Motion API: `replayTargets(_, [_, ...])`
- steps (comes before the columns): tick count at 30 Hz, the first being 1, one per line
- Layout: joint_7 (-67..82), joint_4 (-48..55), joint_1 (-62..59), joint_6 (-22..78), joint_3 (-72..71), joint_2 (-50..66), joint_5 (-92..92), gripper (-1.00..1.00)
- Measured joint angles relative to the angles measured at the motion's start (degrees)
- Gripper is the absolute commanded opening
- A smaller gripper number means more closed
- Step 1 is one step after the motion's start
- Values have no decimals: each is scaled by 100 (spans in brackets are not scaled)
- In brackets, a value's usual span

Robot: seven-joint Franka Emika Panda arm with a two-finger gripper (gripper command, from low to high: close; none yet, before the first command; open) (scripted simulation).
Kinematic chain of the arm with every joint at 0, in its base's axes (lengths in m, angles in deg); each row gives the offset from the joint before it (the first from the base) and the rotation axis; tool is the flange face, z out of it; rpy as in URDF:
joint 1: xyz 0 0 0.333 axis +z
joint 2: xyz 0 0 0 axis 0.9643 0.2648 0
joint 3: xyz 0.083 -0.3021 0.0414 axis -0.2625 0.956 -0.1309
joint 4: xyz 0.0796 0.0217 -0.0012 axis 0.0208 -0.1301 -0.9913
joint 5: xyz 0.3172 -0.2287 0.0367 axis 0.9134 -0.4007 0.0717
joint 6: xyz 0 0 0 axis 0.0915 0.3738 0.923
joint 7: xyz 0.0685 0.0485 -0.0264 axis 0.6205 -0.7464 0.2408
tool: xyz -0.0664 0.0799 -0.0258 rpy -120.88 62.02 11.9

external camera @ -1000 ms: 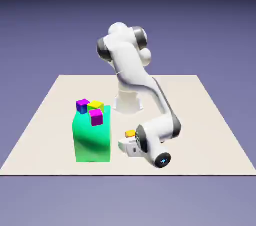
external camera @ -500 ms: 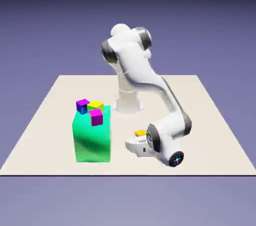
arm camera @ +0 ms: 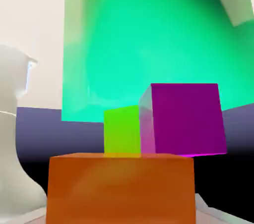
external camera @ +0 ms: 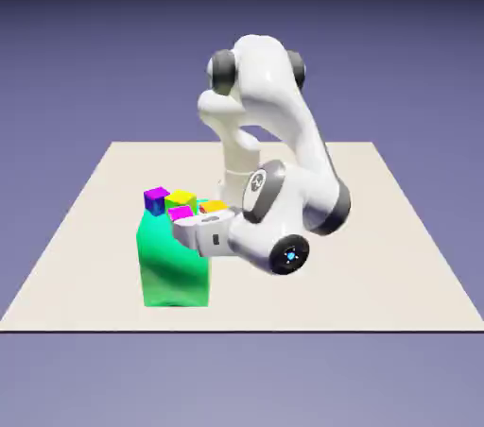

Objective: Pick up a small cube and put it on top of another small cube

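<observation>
My gripper (external camera: 212, 213) is shut on the small orange cube (external camera: 214, 207) and holds it in the air beside the right top edge of the big green block (external camera: 175, 269). On that block sit a magenta cube, a purple-blue cube and a yellow-green cube (external camera: 180, 199). In the hand view the orange cube (arm camera: 121, 188) fills the bottom and hides my fingertips. Beyond it stand the yellow-green cube (arm camera: 121, 131), the magenta cube (arm camera: 183, 119) and the green block (arm camera: 149, 44).
The beige table (external camera: 378, 227) carries the robot's white base (external camera: 241, 165) behind the green block. The same base shows at the hand view's left edge (arm camera: 15, 143). My forearm and wrist (external camera: 288, 217) hang to the exterior view's right of the block.
The hand rose from the table with the orange cube in it. It swung toward the exterior view's left, up to the level of the green block's top.
</observation>
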Motion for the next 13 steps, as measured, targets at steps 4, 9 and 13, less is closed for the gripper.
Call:
replayTargets(4, [46, -406, -222, -94, 197, -2, 92, -100])
replayTargets(9, [-271, -1443, -276, -629, 191, -477, 199, -100])
replayTargets(13, [-367, -1768, -293, -799, 189, -625, 226, 100])
